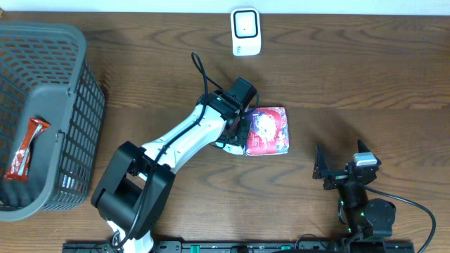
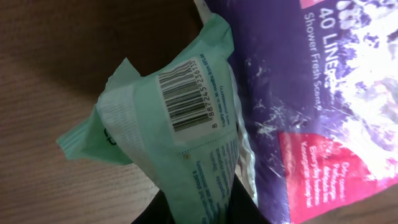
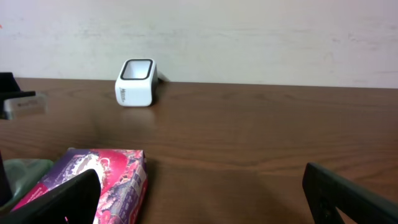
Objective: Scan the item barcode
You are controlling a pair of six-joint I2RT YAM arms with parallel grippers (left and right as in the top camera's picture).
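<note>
My left gripper [image 1: 240, 132] is shut on a pale green plastic packet [image 2: 186, 130], pinching its lower end between dark fingers [image 2: 149, 214]. The packet's white label with a black barcode [image 2: 183, 93] faces the left wrist camera. A purple and pink box [image 1: 268, 131] lies against the packet on its right; the same purple and pink box [image 2: 311, 112] fills the right of the wrist view. The white scanner [image 1: 246, 31] stands at the table's far edge, apart from the packet. My right gripper [image 1: 342, 160] rests open near the front right, with nothing between its fingers [image 3: 56, 202].
A grey mesh basket [image 1: 70, 105] stands at the left edge with an orange-red snack packet [image 1: 28, 149] inside. From the right wrist, the scanner [image 3: 137, 83] stands before a pale wall, and bare wood lies between it and the box [image 3: 99, 180].
</note>
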